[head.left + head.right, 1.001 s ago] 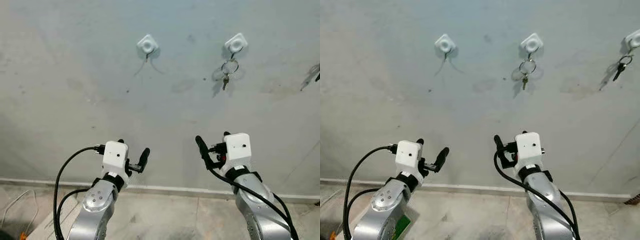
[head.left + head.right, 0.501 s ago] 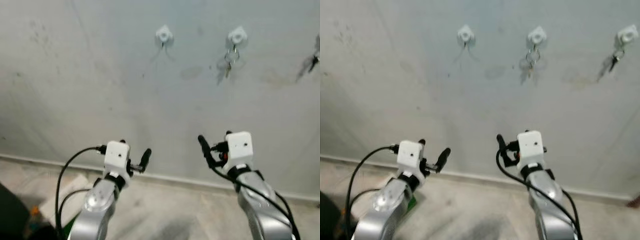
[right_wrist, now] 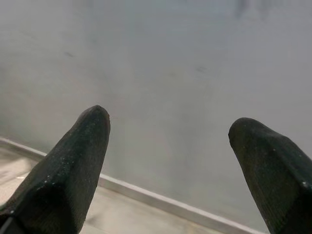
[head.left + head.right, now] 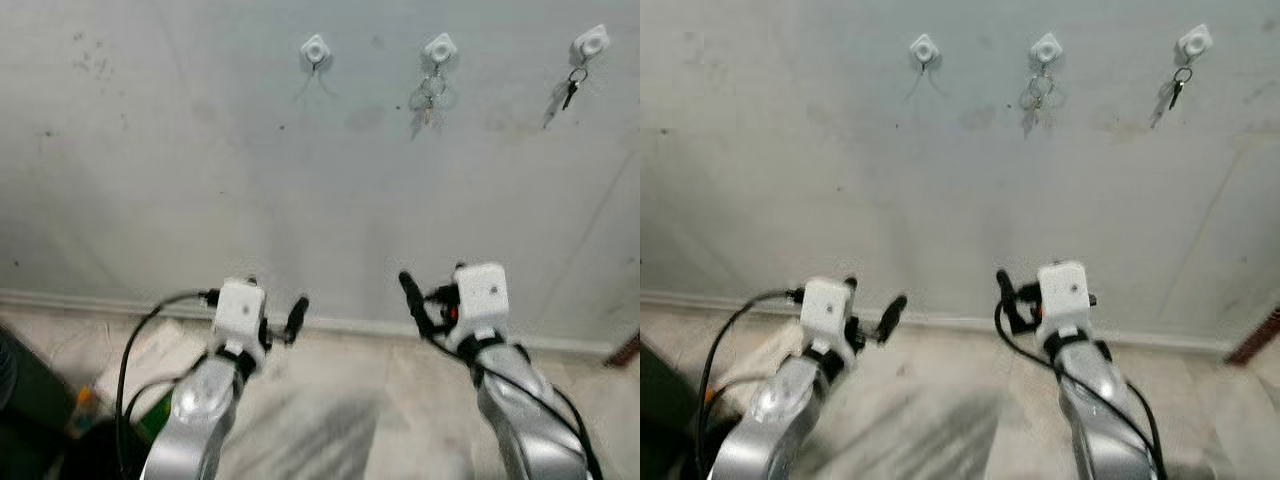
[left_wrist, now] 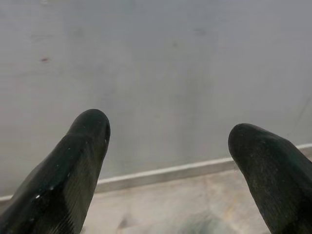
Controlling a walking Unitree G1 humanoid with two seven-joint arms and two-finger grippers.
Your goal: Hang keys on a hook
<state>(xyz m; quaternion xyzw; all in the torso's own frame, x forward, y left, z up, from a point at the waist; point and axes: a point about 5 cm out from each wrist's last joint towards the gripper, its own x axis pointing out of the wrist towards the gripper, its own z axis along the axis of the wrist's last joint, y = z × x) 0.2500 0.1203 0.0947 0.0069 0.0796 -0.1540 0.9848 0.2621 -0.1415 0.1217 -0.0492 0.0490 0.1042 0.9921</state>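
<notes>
Three white hooks are fixed high on the grey wall. The left hook [image 4: 314, 48] carries no keys. From the middle hook [image 4: 439, 47] hangs a key ring with keys [image 4: 429, 90]. At the right hook [image 4: 591, 43] a single dark key [image 4: 569, 92] dangles. My left gripper [image 4: 272, 300] and right gripper [image 4: 433, 283] are held low, well below the hooks and back from the wall. Both are open with nothing between the fingers, as in the left wrist view [image 5: 168, 141] and the right wrist view [image 3: 168, 141].
A pale baseboard [image 4: 340, 325] runs where the wall meets the tiled floor [image 4: 350, 400]. A flat whitish item [image 4: 150, 360] and a dark object [image 4: 20, 420] lie on the floor at my left. A brown edge [image 4: 625, 352] shows at the far right.
The whole view has drawn back from the wall, so the hooks look smaller and higher and more floor shows. Both arms keep the same pose, grippers open.
</notes>
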